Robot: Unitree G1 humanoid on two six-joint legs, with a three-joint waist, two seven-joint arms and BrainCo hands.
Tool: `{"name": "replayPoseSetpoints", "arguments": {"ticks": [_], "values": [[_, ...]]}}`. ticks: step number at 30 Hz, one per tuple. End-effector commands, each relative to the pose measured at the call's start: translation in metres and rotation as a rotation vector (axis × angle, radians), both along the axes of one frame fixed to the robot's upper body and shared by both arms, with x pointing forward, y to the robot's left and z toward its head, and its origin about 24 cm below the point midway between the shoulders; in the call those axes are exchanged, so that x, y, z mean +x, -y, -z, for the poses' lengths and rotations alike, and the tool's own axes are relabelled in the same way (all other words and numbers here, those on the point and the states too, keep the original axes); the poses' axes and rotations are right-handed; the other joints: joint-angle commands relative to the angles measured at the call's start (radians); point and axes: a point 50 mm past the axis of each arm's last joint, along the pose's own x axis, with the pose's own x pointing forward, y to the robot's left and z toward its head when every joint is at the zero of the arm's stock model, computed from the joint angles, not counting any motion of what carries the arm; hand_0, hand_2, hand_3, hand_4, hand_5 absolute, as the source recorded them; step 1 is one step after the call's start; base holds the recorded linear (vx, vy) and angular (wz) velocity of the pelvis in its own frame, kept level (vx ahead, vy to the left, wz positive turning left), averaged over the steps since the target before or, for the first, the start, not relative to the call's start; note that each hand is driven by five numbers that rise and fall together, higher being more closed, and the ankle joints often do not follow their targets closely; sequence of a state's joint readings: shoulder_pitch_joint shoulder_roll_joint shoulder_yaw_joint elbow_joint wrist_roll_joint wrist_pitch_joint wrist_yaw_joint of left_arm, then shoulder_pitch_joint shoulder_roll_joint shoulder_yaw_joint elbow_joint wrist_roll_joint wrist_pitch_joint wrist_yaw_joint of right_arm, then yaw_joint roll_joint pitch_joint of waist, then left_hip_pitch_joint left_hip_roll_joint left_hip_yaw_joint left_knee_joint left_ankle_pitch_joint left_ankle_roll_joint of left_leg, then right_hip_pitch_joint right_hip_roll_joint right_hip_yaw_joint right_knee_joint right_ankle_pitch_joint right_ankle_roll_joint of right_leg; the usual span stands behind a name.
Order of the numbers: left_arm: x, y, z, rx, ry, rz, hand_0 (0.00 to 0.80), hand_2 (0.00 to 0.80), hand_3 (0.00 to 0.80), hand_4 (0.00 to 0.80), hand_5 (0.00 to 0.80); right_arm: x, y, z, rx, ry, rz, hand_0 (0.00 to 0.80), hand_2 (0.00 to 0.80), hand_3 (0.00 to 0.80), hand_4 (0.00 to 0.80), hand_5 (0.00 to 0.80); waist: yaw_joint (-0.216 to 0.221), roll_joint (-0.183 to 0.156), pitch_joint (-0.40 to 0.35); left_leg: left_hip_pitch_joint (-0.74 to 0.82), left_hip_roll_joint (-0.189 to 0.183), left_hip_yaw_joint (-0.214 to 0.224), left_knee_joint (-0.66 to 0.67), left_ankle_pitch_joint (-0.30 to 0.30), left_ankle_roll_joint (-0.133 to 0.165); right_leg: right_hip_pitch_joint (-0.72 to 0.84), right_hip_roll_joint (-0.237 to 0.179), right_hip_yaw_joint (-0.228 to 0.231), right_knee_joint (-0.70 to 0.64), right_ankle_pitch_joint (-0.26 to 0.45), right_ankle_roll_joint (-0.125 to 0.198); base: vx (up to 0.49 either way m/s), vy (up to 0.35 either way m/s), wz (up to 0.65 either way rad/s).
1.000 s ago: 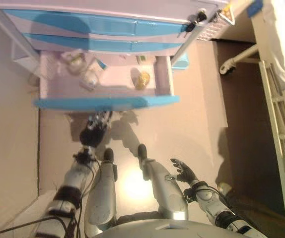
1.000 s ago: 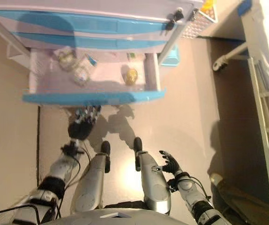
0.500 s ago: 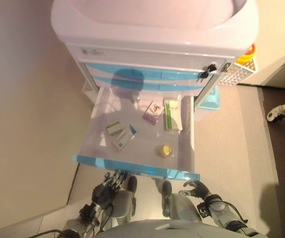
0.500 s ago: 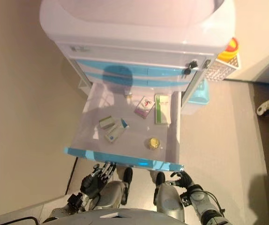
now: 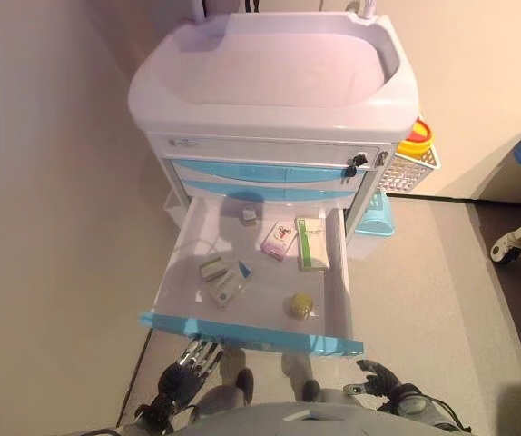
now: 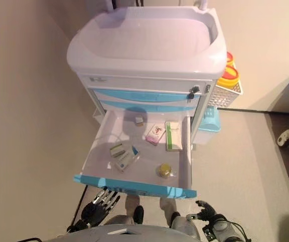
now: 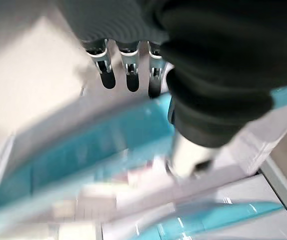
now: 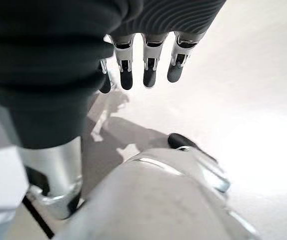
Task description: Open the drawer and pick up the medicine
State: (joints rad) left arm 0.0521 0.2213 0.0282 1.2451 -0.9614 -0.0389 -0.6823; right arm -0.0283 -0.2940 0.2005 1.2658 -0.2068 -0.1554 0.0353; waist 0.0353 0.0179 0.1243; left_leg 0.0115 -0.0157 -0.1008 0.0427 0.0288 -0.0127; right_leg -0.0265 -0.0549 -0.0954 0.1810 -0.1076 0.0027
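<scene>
The cart's lowest drawer (image 5: 251,332) stands pulled out, its blue front toward me. Inside it lie a pink-and-white box (image 5: 280,240), a green-and-white box (image 5: 311,243), a blue-and-white box (image 5: 228,283), a smaller box (image 5: 211,268) and a round yellow jar (image 5: 300,305). My left hand (image 5: 188,377) hangs just below the drawer's front near its left end, fingers straight and empty; its wrist view shows the fingers (image 7: 128,75) before the blue front. My right hand (image 5: 383,395) is low at the right, relaxed and empty, clear of the drawer.
The white cart top (image 5: 274,68) is a shallow tray, with two shut blue drawers (image 5: 260,173) under it. A white basket with a yellow container (image 5: 413,150) hangs on the cart's right side, a light-blue bin (image 5: 376,218) below it. A caster wheel (image 5: 506,250) shows far right.
The camera has tilted up, so the whole cart top now shows and both hands sit at the lower edge. The drawer stays open; both hands stay empty.
</scene>
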Motion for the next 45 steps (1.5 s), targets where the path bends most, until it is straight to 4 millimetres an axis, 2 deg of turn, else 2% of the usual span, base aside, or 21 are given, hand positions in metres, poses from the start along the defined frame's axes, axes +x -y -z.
{"name": "replayPoseSetpoints", "arguments": {"ticks": [1, 6, 10, 12, 14, 16, 17, 18, 21, 24, 26, 28, 29, 35, 41, 45], "values": [[0.008, -0.022, -0.002, 0.289, -0.086, 0.106, 0.000, 0.000, 0.000, 0.000, 0.000, -0.010, 0.008, 0.003, -0.113, -0.099, -0.040, 0.000, 0.000, 0.000, 0.000, 0.000, 0.003, -0.044, 0.030, 0.018, -0.052, 0.049, 0.013, -0.061, 0.025, 0.080, -0.001, -0.005, -0.077, 0.057, 0.017, 0.000, 0.000, 0.00], [0.009, -0.026, 0.000, 0.473, -0.190, 0.250, 0.000, 0.000, 0.000, 0.000, 0.000, -0.022, 0.029, 0.000, -0.227, -0.143, 0.092, 0.000, 0.000, 0.000, 0.000, 0.000, -0.001, -0.052, 0.012, 0.040, -0.050, 0.061, -0.012, -0.060, 0.034, 0.091, -0.001, 0.005, -0.094, 0.071, 0.026, -0.026, -0.008, -0.01], [0.001, -0.037, 0.001, 0.571, -0.280, 0.317, 0.000, 0.000, 0.000, 0.000, 0.000, -0.017, 0.058, -0.012, -0.327, -0.019, 0.321, 0.000, 0.000, 0.000, 0.000, 0.000, -0.005, -0.060, 0.002, 0.059, -0.044, 0.074, -0.039, -0.053, 0.039, 0.099, 0.004, 0.018, -0.113, 0.091, 0.035, -0.022, -0.018, -0.07], [-0.006, -0.042, 0.002, 0.608, -0.331, 0.352, 0.000, 0.000, 0.000, 0.000, 0.000, -0.004, 0.078, -0.026, -0.381, 0.113, 0.471, 0.000, 0.000, 0.000, 0.000, 0.000, -0.009, -0.063, -0.003, 0.068, -0.038, 0.081, -0.055, -0.049, 0.040, 0.101, 0.006, 0.029, -0.126, 0.103, 0.040, -0.010, -0.009, -0.12], [-0.014, -0.046, 0.003, 0.628, -0.370, 0.371, 0.000, 0.000, 0.000, 0.000, 0.000, 0.017, 0.096, -0.047, -0.418, 0.317, 0.580, 0.000, 0.000, 0.000, 0.000, 0.000, -0.016, -0.064, -0.005, 0.073, -0.032, 0.090, -0.073, -0.044, 0.042, 0.099, 0.010, 0.041, -0.136, 0.113, 0.044, -0.026, 0.005, -0.16], [-0.021, -0.047, 0.003, 0.640, -0.391, 0.394, 0.000, 0.000, 0.000, 0.000, 0.000, 0.033, 0.104, -0.063, -0.455, 0.477, 0.613, 0.000, 0.000, 0.000, 0.000, 0.000, -0.023, -0.064, -0.008, 0.076, -0.030, 0.097, -0.081, -0.043, 0.043, 0.095, 0.012, 0.047, -0.140, 0.119, 0.047, -0.036, 0.020, -0.18], [-0.027, -0.045, 0.005, 0.642, -0.402, 0.401, 0.000, 0.000, 0.000, 0.000, 0.000, 0.055, 0.106, -0.082, -0.477, 0.634, 0.607, 0.000, 0.000, 0.000, 0.000, 0.000, -0.034, -0.065, -0.010, 0.075, -0.029, 0.105, -0.086, -0.044, 0.045, 0.088, 0.012, 0.057, -0.143, 0.123, 0.049, -0.046, 0.035, -0.12], [-0.030, -0.043, 0.006, 0.640, -0.406, 0.401, 0.000, 0.000, 0.000, 0.000, 0.000, 0.069, 0.104, -0.095, -0.486, 0.735, 0.586, 0.000, 0.000, 0.000, 0.000, 0.000, -0.039, -0.066, -0.011, 0.074, -0.029, 0.109, -0.087, -0.045, 0.045, 0.086, 0.012, 0.061, -0.146, 0.125, 0.050, -0.051, 0.049, -0.15], [-0.035, -0.035, 0.008, 0.639, -0.397, 0.405, 0.000, 0.000, 0.000, 0.000, 0.000, 0.115, 0.082, -0.144, -0.455, 1.032, 0.425, 0.000, 0.000, 0.000, 0.000, 0.000, -0.058, -0.065, -0.013, 0.074, -0.030, 0.122, -0.089, -0.052, 0.045, 0.079, 0.010, 0.073, -0.159, 0.132, 0.053, -0.039, 0.062, -0.18], [-0.034, -0.028, 0.010, 0.638, -0.381, 0.398, 0.000, 0.000, 0.000, 0.000, 0.000, 0.146, 0.048, -0.187, -0.344, 1.236, 0.176, 0.000, 0.000, 0.000, 0.000, 0.000, -0.066, -0.066, -0.017, 0.073, -0.031, 0.133, -0.093, -0.056, 0.044, 0.075, 0.004, 0.071, -0.171, 0.136, 0.057, -0.037, 0.050, -0.13], [-0.034, -0.023, 0.011, 0.641, -0.374, 0.397, 0.000, 0.000, 0.000, 0.000, 0.000, 0.158, 0.026, -0.208, -0.302, 1.322, 0.014, 0.000, 0.000, 0.000, 0.000, 0.000, -0.063, -0.068, -0.023, 0.072, -0.028, 0.139, -0.095, -0.056, 0.043, 0.072, -0.003, 0.064, -0.173, 0.136, 0.060, -0.015, 0.026, -0.07], [-0.034, -0.020, 0.011, 0.640, -0.368, 0.399, 0.000, 0.000, 0.000, 0.000, 0.000, 0.162, 0.013, -0.217, -0.265, 1.368, -0.097, 0.000, 0.000, 0.000, 0.000, 0.000, -0.060, -0.068, -0.027, 0.071, -0.026, 0.140, -0.096, -0.056, 0.042, 0.070, -0.007, 0.060, -0.172, 0.134, 0.062, 0.000, 0.000, 0.00], [-0.033, -0.017, 0.012, 0.640, -0.362, 0.410, 0.000, 0.000, 0.000, 0.000, 0.000, 0.164, 0.000, -0.226, -0.246, 1.390, -0.212, 0.000, 0.000, 0.000, 0.000, 0.000, -0.055, -0.069, -0.030, 0.067, -0.026, 0.141, -0.096, -0.056, 0.041, 0.068, -0.011, 0.055, -0.171, 0.132, 0.063, 0.000, 0.000, 0.00], [-0.029, -0.018, 0.011, 0.655, -0.353, 0.469, 0.000, 0.000, 0.000, 0.000, 0.000, 0.161, -0.042, -0.242, -0.366, 1.398, -0.818, 0.000, 0.000, 0.000, 0.000, 0.000, -0.038, -0.078, -0.040, 0.058, -0.026, 0.134, -0.101, -0.054, 0.041, 0.062, -0.020, 0.040, -0.170, 0.127, 0.069, -0.003, -0.001, 0.01], [-0.022, -0.021, 0.010, 0.678, -0.344, 0.526, 0.000, 0.000, 0.000, 0.000, 0.000, 0.167, -0.060, -0.234, -0.382, 1.225, -1.161, 0.000, 0.000, 0.000, 0.000, 0.000, -0.011, -0.087, -0.046, 0.060, -0.022, 0.111, -0.115, -0.046, 0.034, 0.073, -0.026, 0.022, -0.177, 0.126, 0.072, -0.003, -0.010, 0.09], [-0.014, -0.025, 0.007, 0.692, -0.335, 0.537, 0.000, 0.000, 0.000, 0.000, 0.000, 0.171, -0.070, -0.227, -0.379, 1.145, -1.286, 0.000, 0.000, 0.000, 0.000, 0.000, 0.007, -0.089, -0.044, 0.057, -0.023, 0.095, -0.116, -0.042, 0.029, 0.077, -0.030, 0.005, -0.183, 0.127, 0.073, -0.014, -0.007, 0.05]]}}
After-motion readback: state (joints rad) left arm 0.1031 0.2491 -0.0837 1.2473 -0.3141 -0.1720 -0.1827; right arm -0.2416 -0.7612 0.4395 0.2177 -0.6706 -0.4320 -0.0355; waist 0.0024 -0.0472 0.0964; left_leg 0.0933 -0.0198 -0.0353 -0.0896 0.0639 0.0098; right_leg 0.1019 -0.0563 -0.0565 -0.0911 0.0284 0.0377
